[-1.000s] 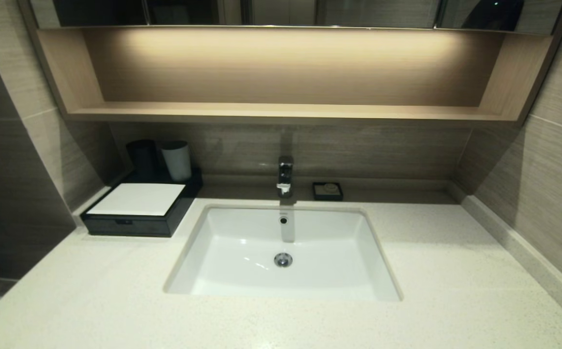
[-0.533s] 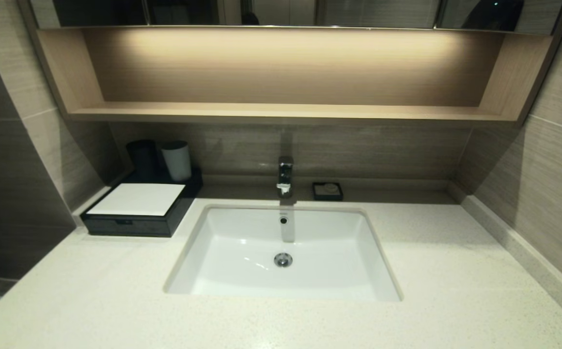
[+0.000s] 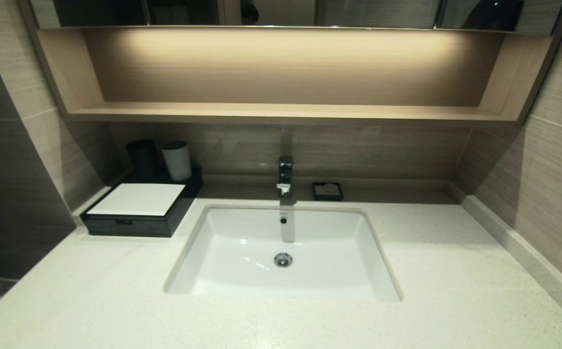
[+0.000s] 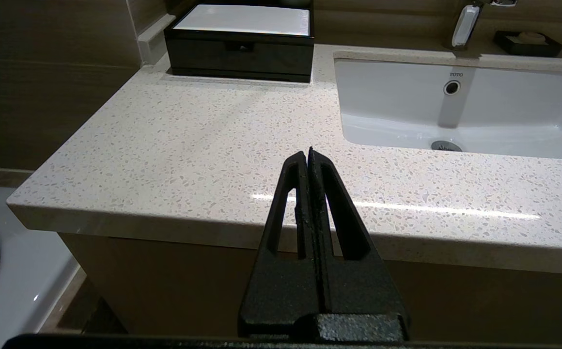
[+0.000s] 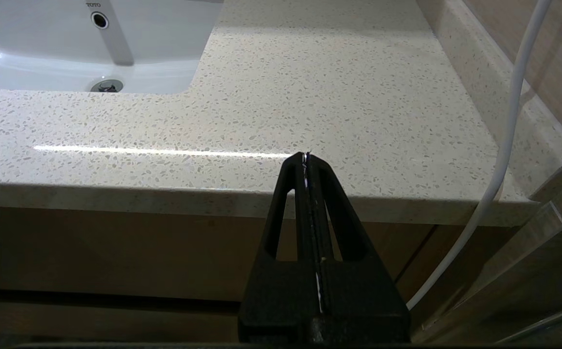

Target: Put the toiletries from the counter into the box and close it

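Both pincers hang before the table's front edge, left pincer (image 4: 308,154) and right pincer (image 5: 306,156) clenched on nothing; the table (image 3: 455,271) shows no toiletries beyond the cups and the soap dish; the box (image 3: 138,211) stands closed, unchanged since a second ago; task looks finished.

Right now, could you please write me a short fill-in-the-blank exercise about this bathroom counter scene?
1. The drawer of the box is ____.
2. The white cup stands beside a ____ cup.
3. The fingers of the left pincer and the right pincer are ____.
4. The soap dish sits to the robot's ____ of the faucet.

Missing words: closed; black; shut; right
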Robot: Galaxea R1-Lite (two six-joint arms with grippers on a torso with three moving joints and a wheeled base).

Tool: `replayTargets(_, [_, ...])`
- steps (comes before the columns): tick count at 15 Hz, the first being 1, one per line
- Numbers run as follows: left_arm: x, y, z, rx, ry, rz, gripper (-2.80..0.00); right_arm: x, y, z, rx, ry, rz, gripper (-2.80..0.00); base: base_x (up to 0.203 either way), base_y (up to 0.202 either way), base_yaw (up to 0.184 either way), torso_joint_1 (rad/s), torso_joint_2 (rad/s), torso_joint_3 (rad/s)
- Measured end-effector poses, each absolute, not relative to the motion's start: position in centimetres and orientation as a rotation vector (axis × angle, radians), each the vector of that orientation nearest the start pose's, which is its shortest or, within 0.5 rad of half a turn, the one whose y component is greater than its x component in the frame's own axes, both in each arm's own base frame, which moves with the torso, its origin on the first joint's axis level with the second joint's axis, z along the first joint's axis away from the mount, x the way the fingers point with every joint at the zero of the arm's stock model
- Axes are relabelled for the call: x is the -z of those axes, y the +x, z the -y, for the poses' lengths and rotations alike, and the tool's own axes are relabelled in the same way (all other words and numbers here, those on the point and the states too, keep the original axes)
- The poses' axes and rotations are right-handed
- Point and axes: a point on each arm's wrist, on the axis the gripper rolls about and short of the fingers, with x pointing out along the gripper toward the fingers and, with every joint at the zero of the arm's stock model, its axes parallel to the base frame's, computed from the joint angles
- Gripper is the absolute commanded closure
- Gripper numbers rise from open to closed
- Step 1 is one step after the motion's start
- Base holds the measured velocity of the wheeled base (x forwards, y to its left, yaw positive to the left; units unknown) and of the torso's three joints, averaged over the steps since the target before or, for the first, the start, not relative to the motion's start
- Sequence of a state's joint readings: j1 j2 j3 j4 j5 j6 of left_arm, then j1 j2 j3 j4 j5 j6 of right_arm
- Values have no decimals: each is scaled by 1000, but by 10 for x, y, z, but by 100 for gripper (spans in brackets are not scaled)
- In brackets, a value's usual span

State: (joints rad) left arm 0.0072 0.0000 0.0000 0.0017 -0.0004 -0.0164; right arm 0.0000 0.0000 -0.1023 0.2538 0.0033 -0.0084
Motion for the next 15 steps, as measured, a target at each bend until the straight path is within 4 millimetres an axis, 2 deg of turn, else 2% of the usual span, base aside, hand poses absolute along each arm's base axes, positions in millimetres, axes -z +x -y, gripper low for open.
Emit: replayTargets(15, [-75, -23, 0, -7, -16, -1, 0, -77, -33, 0, -1, -3, -154, 0, 0, 0, 0, 0, 0, 0])
